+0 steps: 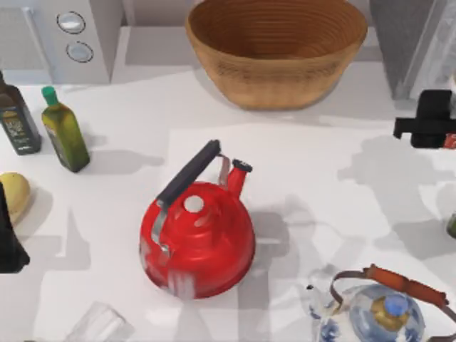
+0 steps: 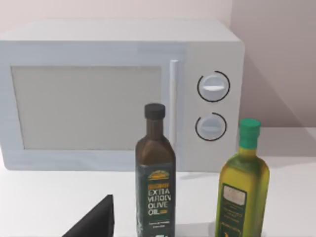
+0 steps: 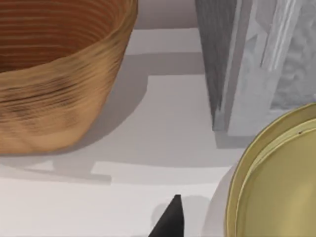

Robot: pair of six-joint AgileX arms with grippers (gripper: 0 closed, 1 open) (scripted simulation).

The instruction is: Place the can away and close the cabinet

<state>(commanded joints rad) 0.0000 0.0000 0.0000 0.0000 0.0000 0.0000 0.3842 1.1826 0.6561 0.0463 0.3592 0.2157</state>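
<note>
The can (image 3: 276,182) is up close in the right wrist view, its dull gold-yellow top facing the camera. In the top view a sliver of its red-marked side (image 1: 449,141) peeks out at the right edge. My right gripper (image 1: 427,120) is shut on it, with one black fingertip (image 3: 170,222) beside the can's white wall. The grey cabinet (image 3: 217,64) stands just behind, at the table's back right corner (image 1: 410,43), with a pale panel (image 3: 256,74) angled beside it. My left gripper (image 1: 8,246) rests open at the left edge.
A woven basket (image 1: 278,50) sits at the back centre. A red kettle (image 1: 198,239) stands mid-table, with a blue-and-white porcelain teapot (image 1: 385,313) at the front right. A microwave (image 1: 75,35), a dark oil bottle (image 1: 18,117) and a green oil bottle (image 1: 64,132) occupy the back left.
</note>
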